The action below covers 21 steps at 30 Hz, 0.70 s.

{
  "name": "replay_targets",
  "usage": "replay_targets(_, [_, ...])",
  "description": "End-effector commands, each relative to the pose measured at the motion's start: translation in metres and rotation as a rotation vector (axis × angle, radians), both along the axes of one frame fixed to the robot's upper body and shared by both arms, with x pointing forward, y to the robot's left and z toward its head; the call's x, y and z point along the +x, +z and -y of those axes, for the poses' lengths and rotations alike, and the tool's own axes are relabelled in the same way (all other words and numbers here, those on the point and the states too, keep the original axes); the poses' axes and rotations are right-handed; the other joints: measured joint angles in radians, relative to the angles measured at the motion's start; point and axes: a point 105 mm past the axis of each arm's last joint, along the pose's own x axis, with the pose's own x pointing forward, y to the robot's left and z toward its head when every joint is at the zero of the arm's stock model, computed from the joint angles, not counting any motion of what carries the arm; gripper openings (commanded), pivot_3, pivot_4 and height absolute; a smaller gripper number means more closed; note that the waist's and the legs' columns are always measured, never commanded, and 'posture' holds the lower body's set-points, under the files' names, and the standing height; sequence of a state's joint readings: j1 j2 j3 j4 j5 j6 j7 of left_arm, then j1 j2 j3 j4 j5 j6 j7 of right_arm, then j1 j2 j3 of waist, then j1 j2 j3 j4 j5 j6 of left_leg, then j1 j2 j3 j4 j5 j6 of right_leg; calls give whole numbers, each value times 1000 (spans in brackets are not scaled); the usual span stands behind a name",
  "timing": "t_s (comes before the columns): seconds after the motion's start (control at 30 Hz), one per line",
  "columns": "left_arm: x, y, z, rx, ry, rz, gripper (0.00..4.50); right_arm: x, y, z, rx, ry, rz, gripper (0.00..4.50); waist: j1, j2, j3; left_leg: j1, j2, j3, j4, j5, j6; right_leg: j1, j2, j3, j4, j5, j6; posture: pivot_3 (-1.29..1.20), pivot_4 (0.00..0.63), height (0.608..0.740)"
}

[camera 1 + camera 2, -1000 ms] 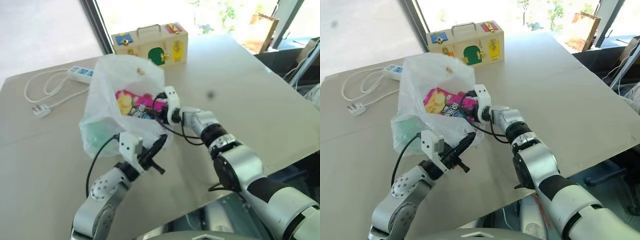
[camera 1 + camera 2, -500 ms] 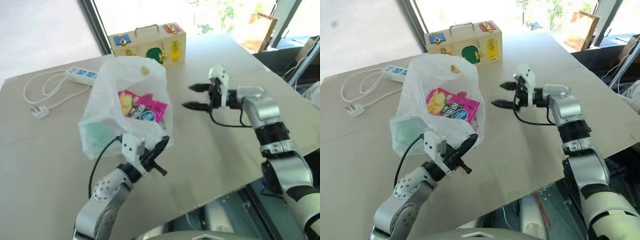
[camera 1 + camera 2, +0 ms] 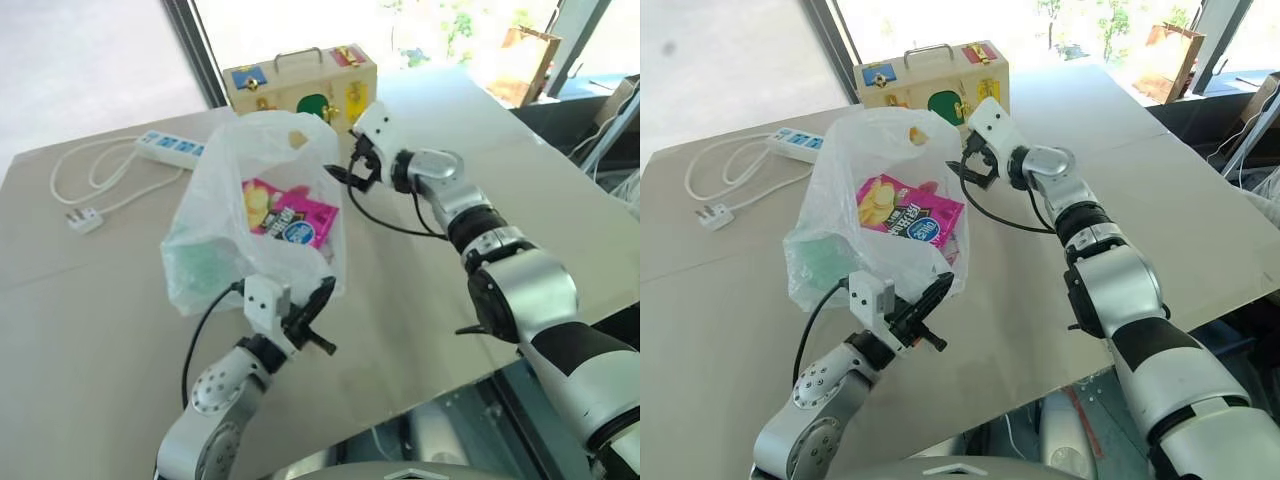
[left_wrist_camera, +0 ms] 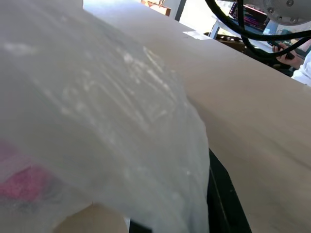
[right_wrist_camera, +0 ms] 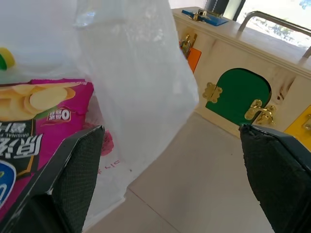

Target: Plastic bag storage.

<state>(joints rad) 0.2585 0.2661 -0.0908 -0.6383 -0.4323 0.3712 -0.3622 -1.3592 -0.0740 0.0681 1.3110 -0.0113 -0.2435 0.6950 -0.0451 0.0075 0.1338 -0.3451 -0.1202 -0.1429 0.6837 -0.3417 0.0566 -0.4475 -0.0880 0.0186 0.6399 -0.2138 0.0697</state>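
- Bright daylight pours in from the window behind the table, washing the far view out to white.
- The pale tabletop is evenly lit, with soft faint shadows under the plastic bag.
- Light shines through the bag's thin film.
- Head views are fairly sharp, slightly soft at the far edge.
- Left wrist view: the bag sits close and blurred.
- Right wrist view is crisp on the wooden box.
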Motion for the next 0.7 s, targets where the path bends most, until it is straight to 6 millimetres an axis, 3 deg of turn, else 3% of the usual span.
replay_targets(0.03, [-3,18,0,-12,14,75,0,-5,32,-15,93,48,41,4490,0,0,0,0,0,0,0,0,0,0,0,0,0,0,0,0,150,740])
replay_targets(0.2, [-4,17,-3,-12,27,71,0,-17,42,-35,135,144,26,4490,0,0,0,0,0,0,0,0,0,0,0,0,0,0,0,0,150,740])
replay_targets(0.3, [-4,17,-4,1,30,74,0,-22,40,-41,165,191,-7,3580,0,0,0,0,0,0,0,0,0,0,0,0,1,0,0,0,150,740])
replay_targets(0.53, [3,28,-30,10,130,96,0,-19,21,-19,183,211,-88,132,1,0,0,0,0,0,0,0,0,0,0,0,1,0,0,0,150,740])
replay_targets(0.6, [1,27,-33,28,95,87,0,-13,19,-8,221,167,-117,51,1,0,0,0,0,0,0,0,0,0,0,0,1,0,0,0,150,740])
replay_targets(0.7, [11,37,-60,49,171,121,0,-1,10,23,348,84,-250,51,3,0,0,0,0,0,0,0,0,0,0,0,1,0,0,0,150,740])
